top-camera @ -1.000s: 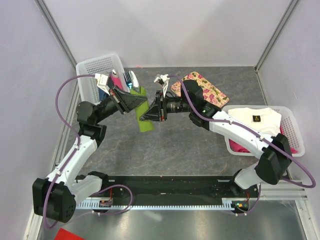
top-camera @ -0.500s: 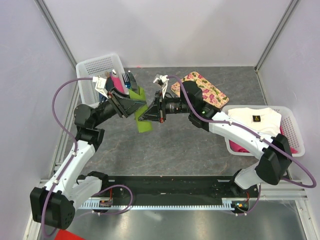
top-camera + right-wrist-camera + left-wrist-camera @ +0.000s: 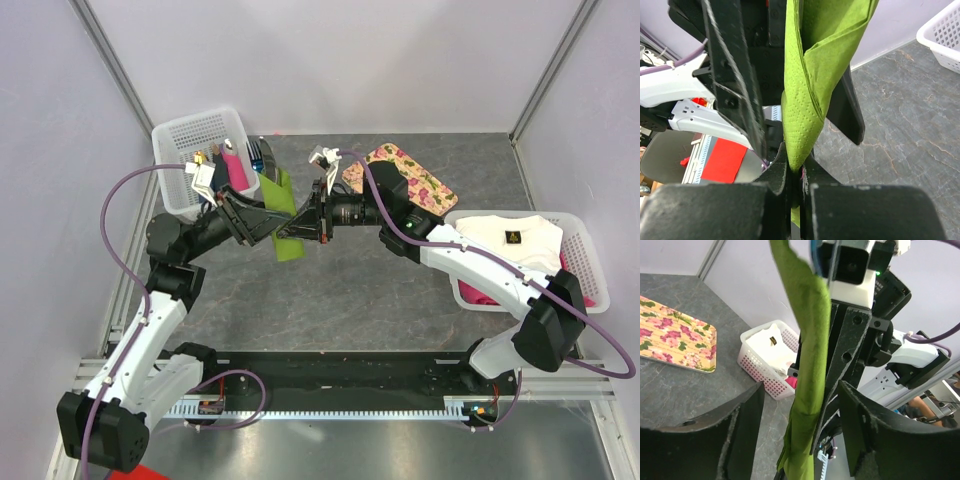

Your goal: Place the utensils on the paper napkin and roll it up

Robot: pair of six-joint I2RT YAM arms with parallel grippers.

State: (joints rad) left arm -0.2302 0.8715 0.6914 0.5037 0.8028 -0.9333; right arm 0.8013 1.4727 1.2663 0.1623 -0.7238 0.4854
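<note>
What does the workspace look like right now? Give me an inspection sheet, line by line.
Surface: grey marbled tabletop.
Job's things: paper napkin rolled into a green tube; utensils show blue at its far end.
Clutter: floral tray at the back; left basket with bundles; right basket with white cloth and pink cloth.
Grippers: right gripper shut on the napkin; left gripper open, fingers either side of it, not touching.
Cables: purple cables loop wide at both sides.
Surroundings: pale walls, metal frame posts.
</note>
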